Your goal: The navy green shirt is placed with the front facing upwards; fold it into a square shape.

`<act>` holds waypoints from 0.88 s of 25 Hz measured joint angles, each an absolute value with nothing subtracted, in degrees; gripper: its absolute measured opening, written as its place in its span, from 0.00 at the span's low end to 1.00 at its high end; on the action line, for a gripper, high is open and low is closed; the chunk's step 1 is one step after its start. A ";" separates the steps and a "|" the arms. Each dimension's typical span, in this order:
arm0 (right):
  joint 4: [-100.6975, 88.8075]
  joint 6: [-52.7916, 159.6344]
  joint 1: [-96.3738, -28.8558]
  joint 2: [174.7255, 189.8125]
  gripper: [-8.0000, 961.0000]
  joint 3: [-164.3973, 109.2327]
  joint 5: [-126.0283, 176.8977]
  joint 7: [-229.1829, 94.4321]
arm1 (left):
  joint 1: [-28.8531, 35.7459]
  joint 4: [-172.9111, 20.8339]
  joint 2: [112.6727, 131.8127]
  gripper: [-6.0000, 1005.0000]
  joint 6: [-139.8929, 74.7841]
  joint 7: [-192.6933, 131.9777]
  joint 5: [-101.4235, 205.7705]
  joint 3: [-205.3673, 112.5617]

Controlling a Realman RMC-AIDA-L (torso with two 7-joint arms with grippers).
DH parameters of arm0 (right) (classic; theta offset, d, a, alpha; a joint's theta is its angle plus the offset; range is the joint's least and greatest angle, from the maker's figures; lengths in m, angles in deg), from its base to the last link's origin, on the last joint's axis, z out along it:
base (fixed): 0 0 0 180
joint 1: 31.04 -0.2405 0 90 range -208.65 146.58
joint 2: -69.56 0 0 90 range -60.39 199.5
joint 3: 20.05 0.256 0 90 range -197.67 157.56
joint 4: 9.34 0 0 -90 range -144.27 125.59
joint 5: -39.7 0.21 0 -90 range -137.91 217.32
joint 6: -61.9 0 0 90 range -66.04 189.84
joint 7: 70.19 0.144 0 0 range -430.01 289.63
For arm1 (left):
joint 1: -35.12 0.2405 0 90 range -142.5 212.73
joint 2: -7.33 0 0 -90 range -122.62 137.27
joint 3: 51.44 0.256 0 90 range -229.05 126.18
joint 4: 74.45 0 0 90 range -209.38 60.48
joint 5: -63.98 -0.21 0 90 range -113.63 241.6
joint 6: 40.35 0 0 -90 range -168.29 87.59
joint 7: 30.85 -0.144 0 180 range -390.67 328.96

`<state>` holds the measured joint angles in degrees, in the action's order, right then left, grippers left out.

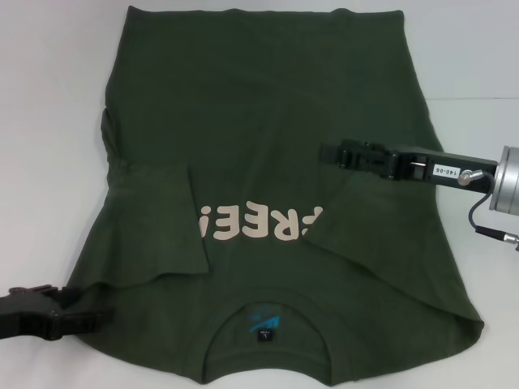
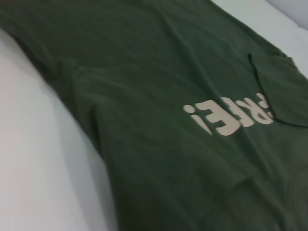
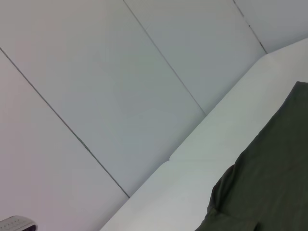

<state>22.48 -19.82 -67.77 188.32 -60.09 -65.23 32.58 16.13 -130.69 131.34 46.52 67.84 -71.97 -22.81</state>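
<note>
The navy green shirt (image 1: 259,105) lies flat on the white table, front up, with its collar and small blue neck label (image 1: 266,326) nearest me. Both sleeves are folded inward onto the chest. The right one (image 1: 349,215) covers the start of the cream lettering (image 1: 259,225). My right gripper (image 1: 324,152) hovers over the shirt's right half, just beyond that folded sleeve and pointing left. At the near left shoulder edge sits my left gripper (image 1: 101,320), low against the cloth. The left wrist view shows the shirt (image 2: 144,96) and its lettering (image 2: 231,115). The right wrist view catches only a shirt edge (image 3: 269,183).
Bare white table (image 1: 49,97) shows on both sides of the shirt and at the far right corner. The shirt's hem reaches the far edge of the head view. A pale panelled wall (image 3: 120,72) rises behind the table (image 3: 202,163).
</note>
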 joint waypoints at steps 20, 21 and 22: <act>22.31 -19.47 -67.33 188.09 0.94 -60.05 -64.61 32.46 | 16.05 -133.53 131.25 0.87 48.62 68.12 -72.04 -23.94; 22.28 -19.44 -67.33 188.09 0.94 -60.05 -64.61 32.42 | 16.22 -133.99 131.25 0.87 48.58 68.29 -72.08 -24.13; 22.23 -19.42 -67.33 188.09 0.94 -60.05 -64.61 32.40 | 16.56 -134.80 131.25 0.87 48.59 68.54 -72.13 -24.30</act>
